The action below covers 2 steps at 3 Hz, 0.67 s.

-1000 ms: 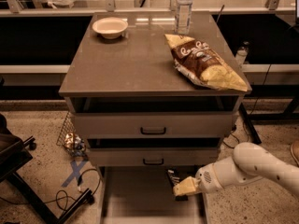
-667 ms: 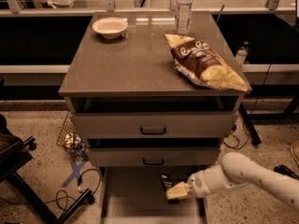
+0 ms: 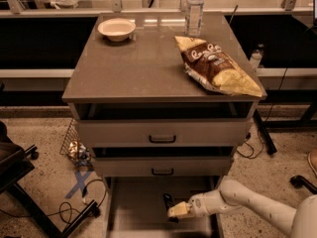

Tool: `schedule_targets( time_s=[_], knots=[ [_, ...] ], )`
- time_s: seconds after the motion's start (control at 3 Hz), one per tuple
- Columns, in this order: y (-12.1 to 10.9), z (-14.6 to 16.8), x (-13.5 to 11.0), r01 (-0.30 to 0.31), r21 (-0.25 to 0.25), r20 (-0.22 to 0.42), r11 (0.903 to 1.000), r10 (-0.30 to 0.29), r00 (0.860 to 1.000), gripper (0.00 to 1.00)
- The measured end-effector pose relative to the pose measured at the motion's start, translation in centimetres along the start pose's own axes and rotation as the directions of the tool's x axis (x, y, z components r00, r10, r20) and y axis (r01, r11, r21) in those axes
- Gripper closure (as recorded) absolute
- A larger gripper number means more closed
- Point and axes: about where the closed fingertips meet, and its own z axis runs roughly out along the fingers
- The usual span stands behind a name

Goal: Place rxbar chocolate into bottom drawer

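Observation:
The bottom drawer [image 3: 138, 207] is pulled out at the foot of the cabinet, its flat grey-brown floor showing. My gripper [image 3: 174, 213] reaches in from the right on a white arm and hangs low over the drawer's right half. The rxbar chocolate [image 3: 169, 203], a small black bar, sticks up and back out of the fingertips, just over the drawer floor. The gripper is shut on it.
The two upper drawers [image 3: 161, 133] with black handles are slightly open. On the cabinet top lie a brown-and-yellow chip bag [image 3: 215, 66], a white bowl [image 3: 116, 29] and a water bottle [image 3: 194, 9]. A wire basket [image 3: 74, 145] and cables lie on the floor at left.
My gripper has moved well down and a little left with the bar, from the drawer's right edge to over its floor.

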Motion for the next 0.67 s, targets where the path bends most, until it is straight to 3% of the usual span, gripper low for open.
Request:
schedule_targets(
  time_s=[0.33,0.67],
  knots=[
    [-4.68,3.27,0.97,-0.082,-0.043,-0.031,0.9957,0.081,0.996,1.0],
    [-5.62,3.8,0.93,-0.094,-0.049,-0.024,0.9943,0.093,0.995,0.82]
  ],
)
